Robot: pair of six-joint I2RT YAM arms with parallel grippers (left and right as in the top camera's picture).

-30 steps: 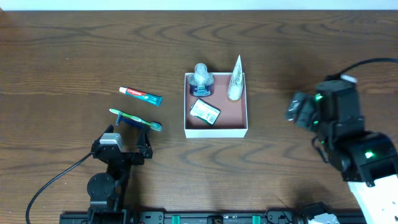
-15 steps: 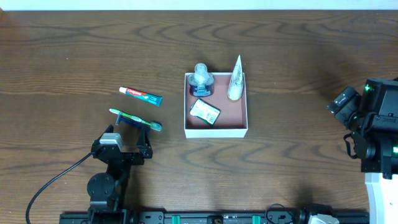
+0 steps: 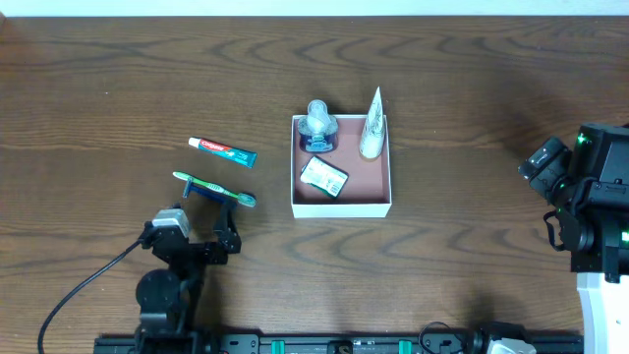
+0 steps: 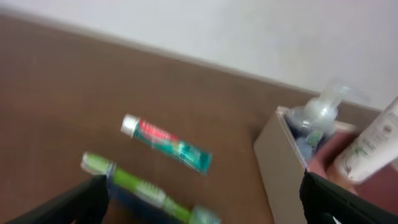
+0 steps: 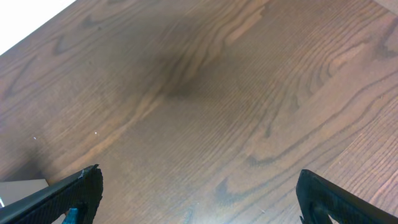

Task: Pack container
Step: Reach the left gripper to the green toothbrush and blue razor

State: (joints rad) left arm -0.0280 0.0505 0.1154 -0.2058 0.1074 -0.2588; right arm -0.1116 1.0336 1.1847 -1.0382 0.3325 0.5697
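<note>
The container (image 3: 385, 167), white outside and pink-brown inside, sits mid-table. It holds a pump bottle (image 3: 318, 124), a white tube (image 3: 371, 126) and a small packet (image 3: 323, 176). A toothpaste tube (image 3: 222, 150) and a green toothbrush (image 3: 213, 188) lie to its left. My left gripper (image 3: 200, 236) is open and empty, just in front of the toothbrush. Its wrist view shows the toothbrush (image 4: 143, 188), the toothpaste (image 4: 166, 143) and the container's wall (image 4: 280, 162). My right gripper (image 3: 543, 162) is open and empty at the far right, over bare wood (image 5: 199, 118).
The dark wooden table (image 3: 118, 79) runs to a white back edge. A black cable (image 3: 79, 300) trails from the left arm's wrist at the front left. The right arm's body (image 3: 595, 221) fills the right front corner.
The right arm swung away from the container to the far right edge, then held still. The left gripper has barely moved.
</note>
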